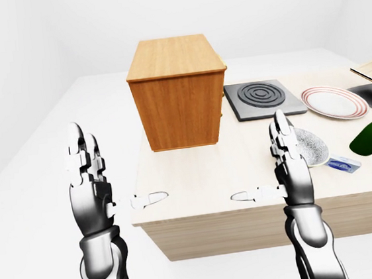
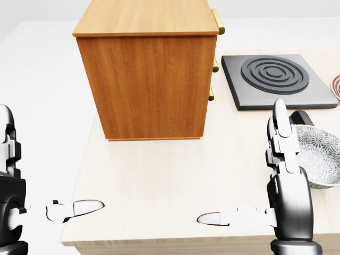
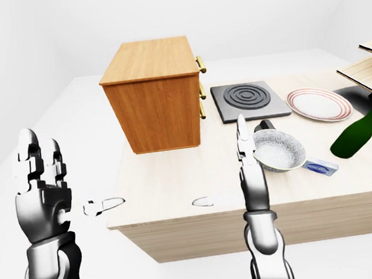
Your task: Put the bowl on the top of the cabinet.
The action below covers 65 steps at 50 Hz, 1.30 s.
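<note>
Black hob [image 2: 279, 81] beside patterned bowl [image 3: 279, 149].

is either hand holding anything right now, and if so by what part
Nothing is held. The left hand and right hand are both open and empty, and the bowl sits untouched on the table.

bowl [image 2: 319, 154] partly behind right hand [image 2: 284, 175], cut off

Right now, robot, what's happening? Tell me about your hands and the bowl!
Left robot hand and right robot hand open, holding nothing. Bowl on the table, untouched. Cabinet top bare, nothing blocking.
</note>
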Tool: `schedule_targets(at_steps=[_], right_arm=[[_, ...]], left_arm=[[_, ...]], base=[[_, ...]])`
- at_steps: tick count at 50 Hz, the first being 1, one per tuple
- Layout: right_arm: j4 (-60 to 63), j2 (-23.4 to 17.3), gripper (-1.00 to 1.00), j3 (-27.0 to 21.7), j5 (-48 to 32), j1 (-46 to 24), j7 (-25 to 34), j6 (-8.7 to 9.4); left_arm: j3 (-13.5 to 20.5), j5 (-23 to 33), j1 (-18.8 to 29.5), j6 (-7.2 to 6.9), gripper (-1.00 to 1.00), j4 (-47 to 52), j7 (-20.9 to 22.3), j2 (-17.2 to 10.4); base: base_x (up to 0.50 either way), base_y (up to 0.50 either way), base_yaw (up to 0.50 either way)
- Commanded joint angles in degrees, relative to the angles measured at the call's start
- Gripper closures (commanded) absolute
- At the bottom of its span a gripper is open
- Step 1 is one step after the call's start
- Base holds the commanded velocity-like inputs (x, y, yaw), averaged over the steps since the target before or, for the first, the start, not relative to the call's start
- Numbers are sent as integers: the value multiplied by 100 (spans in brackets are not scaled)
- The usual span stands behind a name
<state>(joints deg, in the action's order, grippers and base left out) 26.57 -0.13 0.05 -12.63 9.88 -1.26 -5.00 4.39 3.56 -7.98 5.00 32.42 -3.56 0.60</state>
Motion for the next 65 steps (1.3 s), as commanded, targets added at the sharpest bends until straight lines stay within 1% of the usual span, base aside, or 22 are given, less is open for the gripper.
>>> schedule_targets(at_steps=[1,8,10,11,18,45,46,54,56,58,63,65], right_arm=[[-106,-5,-100,4,-2,10,-25,0],[-132,-8,-100,-22,16,-12,-28,0],[125,-4,-100,-40,41,-86,39,0],[-104,-6,-100,-35,19,-30,-25,0],[-202,-7,-100,-61,17,-65,-53,0],[-197,-8,-100,-28,3,-10,-24,0],[9,-4,-100,-30,12,-57,30,0],[-174,-11,-100,-12,-1,-5,-2,0],[128,-4,-100,-15,23,-71,76,0],[-130,-12,-100,-6,8,-11,15,0],[-172,-11,-100,-13,5,-20,8,0],[3,-8,-100,-20,-10,-69,47,0]], left_arm=[[-40,5,17,0,-100,37,43,-3],[-56,1,53,0,-100,-8,57,-10],[-56,-1,59,0,-100,-19,55,-11],[-54,-2,69,0,-100,-36,55,-14],[-35,-10,112,0,-100,-115,48,-26],[-83,-32,48,0,-100,-195,108,-23],[-85,-34,46,0,-100,-194,111,-23],[-98,-43,45,0,-100,-198,122,-20],[-109,-58,47,0,-100,-161,132,-22],[-118,-55,41,0,-100,-179,137,-20],[-125,-67,50,0,-100,-201,147,-24],[-117,-45,63,0,-100,-219,137,-23]], base=[[0,0,0],[10,0,0],[26,2,0],[30,4,0],[32,5,0],[32,5,0],[23,6,0],[2,1,0],[0,0,0],[0,0,0],[0,0,0],[0,0,0]])
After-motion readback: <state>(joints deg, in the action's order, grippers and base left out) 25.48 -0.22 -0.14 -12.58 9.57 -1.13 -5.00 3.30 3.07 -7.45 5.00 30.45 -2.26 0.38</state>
